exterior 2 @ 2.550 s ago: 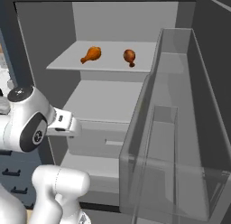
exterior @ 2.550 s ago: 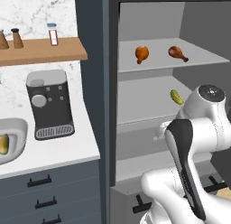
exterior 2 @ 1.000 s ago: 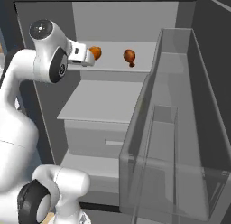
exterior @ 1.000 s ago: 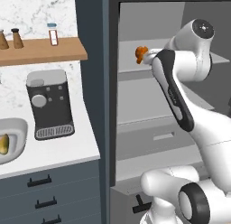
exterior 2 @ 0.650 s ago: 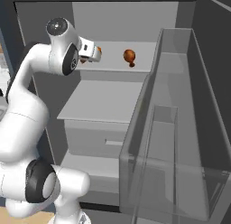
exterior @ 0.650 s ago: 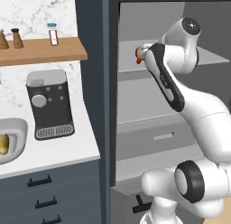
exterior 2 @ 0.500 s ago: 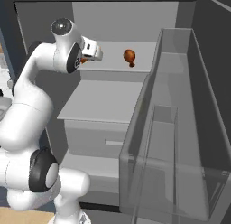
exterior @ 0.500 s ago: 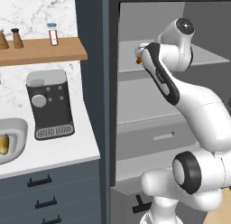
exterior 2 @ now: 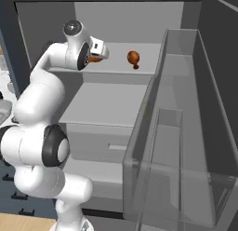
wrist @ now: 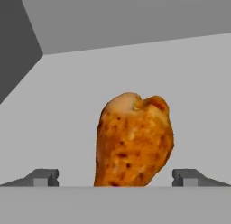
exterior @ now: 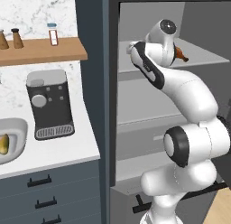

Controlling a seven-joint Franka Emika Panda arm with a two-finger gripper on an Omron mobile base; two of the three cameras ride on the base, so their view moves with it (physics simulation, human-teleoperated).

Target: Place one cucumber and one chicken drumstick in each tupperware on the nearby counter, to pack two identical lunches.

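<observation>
On the fridge's upper shelf (exterior 2: 116,67) lie two glossy orange-brown chicken drumsticks. My gripper (wrist: 116,178) is open, its two fingertips (wrist: 45,177) standing on either side of the left drumstick (wrist: 134,139) without closing on it. From the right base view my hand (exterior 2: 97,49) covers most of that drumstick (exterior 2: 95,59); the other drumstick (exterior 2: 134,57) lies free to its right and in the left base view peeks out behind my arm (exterior: 179,53). A light-grey tupperware (exterior: 18,128) sits on the white counter (exterior: 58,151) at far left, holding a yellow-green piece (exterior: 3,144).
A black and grey coffee machine (exterior: 48,103) stands on the counter beside the fridge's dark side wall (exterior: 92,83). A wooden shelf (exterior: 43,50) with small jars hangs above. The open fridge door's clear bins (exterior 2: 176,132) rise on the right.
My arm has risen from the lower fridge to the upper shelf and swung left. The hand has come up to the left drumstick. The jaws have stayed open.
</observation>
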